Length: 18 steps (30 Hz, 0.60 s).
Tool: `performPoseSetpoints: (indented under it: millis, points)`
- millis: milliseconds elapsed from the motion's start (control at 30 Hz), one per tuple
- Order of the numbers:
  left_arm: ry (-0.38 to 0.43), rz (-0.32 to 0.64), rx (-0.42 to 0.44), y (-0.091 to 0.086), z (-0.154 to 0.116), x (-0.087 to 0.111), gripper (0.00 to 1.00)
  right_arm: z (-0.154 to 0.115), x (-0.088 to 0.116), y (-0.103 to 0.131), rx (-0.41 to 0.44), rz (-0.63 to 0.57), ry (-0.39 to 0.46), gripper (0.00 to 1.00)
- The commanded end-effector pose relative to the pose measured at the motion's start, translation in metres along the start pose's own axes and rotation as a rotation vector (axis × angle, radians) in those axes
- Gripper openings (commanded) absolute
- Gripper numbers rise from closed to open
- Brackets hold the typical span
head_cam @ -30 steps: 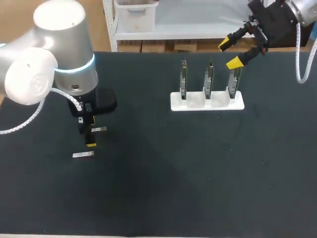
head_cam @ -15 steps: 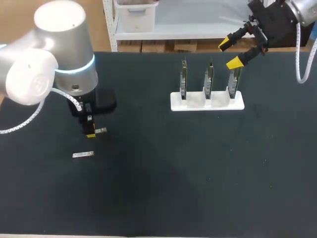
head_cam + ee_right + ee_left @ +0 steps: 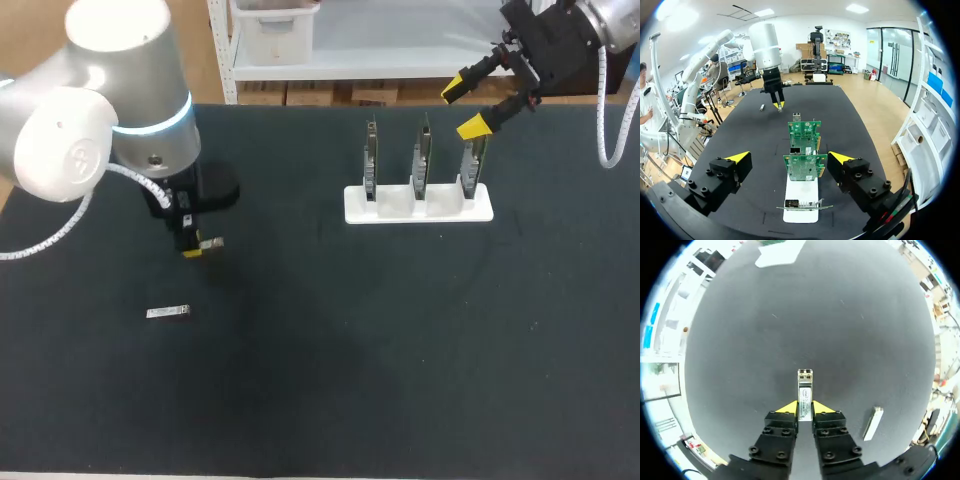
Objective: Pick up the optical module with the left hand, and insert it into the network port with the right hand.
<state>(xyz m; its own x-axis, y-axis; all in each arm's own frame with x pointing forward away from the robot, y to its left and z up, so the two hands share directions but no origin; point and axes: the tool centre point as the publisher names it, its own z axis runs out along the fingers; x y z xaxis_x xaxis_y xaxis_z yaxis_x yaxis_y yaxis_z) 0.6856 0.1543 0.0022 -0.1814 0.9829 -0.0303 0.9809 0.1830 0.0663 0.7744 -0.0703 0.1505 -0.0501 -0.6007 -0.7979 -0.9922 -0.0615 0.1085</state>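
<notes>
Fingertips [image 3: 788, 408] of left gripper [image 3: 804, 410] pinch slim silver optical module [image 3: 804, 390] at rear end, apparently clear of black table mat [image 3: 400, 350]. On mat nearby lies second silver module [image 3: 168, 313]. Over white rack of three green network cards [image 3: 440, 212], right gripper [image 3: 463, 108] spread wide. Handover: keep module level, nose exposed, so right fingers grip mid-body squarely.

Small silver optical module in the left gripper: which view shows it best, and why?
The left wrist view: the small silver optical module sits close, clamped in the left gripper. Head view: a sliver; right wrist view: too distant to make out.
</notes>
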Motion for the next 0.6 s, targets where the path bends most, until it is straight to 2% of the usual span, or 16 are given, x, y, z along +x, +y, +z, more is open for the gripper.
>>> performPoseSetpoints:
  millis: [33, 100, 200, 433, 533, 600]
  points:
    - [-0.097, -0.031, -0.017, 0.012, -0.013, -0.006, 0.00, 0.000, 0.000, 0.001, 0.004, 0.000, 0.000, 1.00]
    - [-0.156, -0.046, -0.029, 0.020, -0.019, -0.015, 0.00, 0.000, 0.000, 0.001, 0.004, 0.000, 0.000, 1.00]
    - [-0.285, -0.078, -0.027, 0.034, -0.035, -0.033, 0.00, 0.000, 0.000, 0.001, 0.004, 0.000, 0.000, 1.00]
    - [-0.432, -0.065, -0.078, 0.063, -0.061, -0.076, 0.00, 0.000, 0.000, 0.001, 0.004, 0.000, 0.000, 1.00]
    - [-0.493, -0.090, -0.092, 0.077, -0.072, -0.089, 0.00, 0.000, 0.000, 0.001, 0.004, 0.000, 0.000, 1.00]
    - [-0.550, -0.156, -0.096, 0.087, -0.081, -0.097, 0.00, 0.000, 0.000, 0.001, 0.004, 0.000, 0.000, 1.00]
